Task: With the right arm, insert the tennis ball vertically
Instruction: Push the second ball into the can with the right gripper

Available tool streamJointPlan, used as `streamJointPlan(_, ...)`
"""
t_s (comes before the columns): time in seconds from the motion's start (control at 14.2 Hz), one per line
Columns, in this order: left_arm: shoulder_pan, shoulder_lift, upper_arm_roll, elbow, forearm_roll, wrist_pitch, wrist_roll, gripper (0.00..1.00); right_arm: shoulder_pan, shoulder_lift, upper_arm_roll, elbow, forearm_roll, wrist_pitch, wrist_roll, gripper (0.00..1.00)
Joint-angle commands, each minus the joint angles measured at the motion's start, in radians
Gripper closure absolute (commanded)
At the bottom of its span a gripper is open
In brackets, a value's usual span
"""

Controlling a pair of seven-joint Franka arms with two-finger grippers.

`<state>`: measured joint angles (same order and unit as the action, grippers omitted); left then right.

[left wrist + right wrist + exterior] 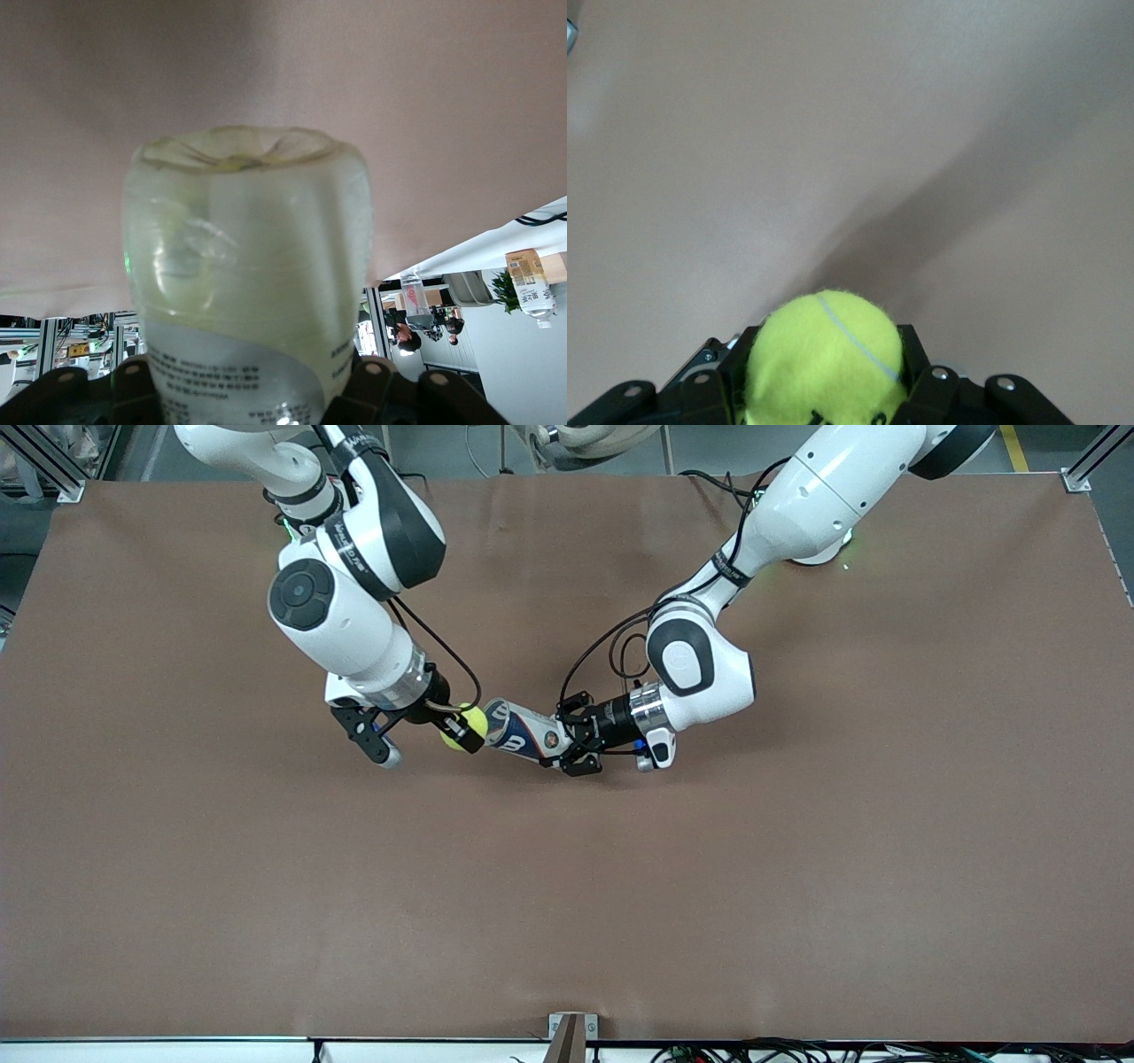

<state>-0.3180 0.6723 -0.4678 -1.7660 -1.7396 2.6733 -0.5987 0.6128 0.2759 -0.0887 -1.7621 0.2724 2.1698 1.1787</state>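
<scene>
Claws clamp both: right claw (462,732) grips tennis ball (469,724); left claw (570,746) holds can (523,732) tilted, mouth ballward.

Even overhead light, no glare on table (266,886). Soft shadow past the jaws in right wrist view. Ball (826,359) sharp; can (246,292) between left jaws slightly blurred.
</scene>
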Motion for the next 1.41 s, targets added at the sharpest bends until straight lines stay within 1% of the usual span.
streamJointPlan(0.0,0.000,0.007,-0.006,0.017,-0.034,-0.001,0.027,0.38,0.022,0.013,-0.014,0.021,0.021,-0.004,0.019,1.00)
streamJointPlan(0.28,0.004,0.007,-0.006,0.016,-0.032,-0.001,0.027,0.38,0.045,0.013,-0.014,0.016,0.019,-0.018,0.042,0.99)
streamJointPlan(0.49,0.005,0.007,-0.006,0.016,-0.032,-0.003,0.027,0.38,0.053,0.014,-0.014,0.013,0.019,-0.019,0.045,0.97)
streamJointPlan(0.77,0.005,0.007,-0.006,0.016,-0.032,-0.003,0.027,0.38,0.059,0.014,-0.014,0.012,0.018,-0.030,0.045,0.88)
streamJointPlan(0.91,0.005,0.007,-0.006,0.016,-0.032,-0.003,0.027,0.38,0.061,0.014,-0.014,0.012,0.017,-0.030,0.045,0.86)
streamJointPlan(0.98,0.005,0.007,-0.006,0.016,-0.032,-0.003,0.027,0.38,0.067,0.013,-0.014,0.013,0.017,-0.030,0.045,0.78)
streamJointPlan(1.05,0.007,0.007,-0.006,0.016,-0.032,-0.003,0.027,0.38,0.067,0.013,-0.014,0.015,0.017,-0.028,0.044,0.50)
streamJointPlan(1.13,0.007,0.007,-0.006,0.016,-0.032,-0.006,0.027,0.38,0.067,0.013,-0.014,0.016,0.016,-0.028,0.044,0.00)
streamJointPlan(1.34,0.007,0.007,-0.006,0.014,-0.032,-0.016,0.030,0.38,0.054,0.013,-0.016,0.021,0.008,-0.028,0.030,0.00)
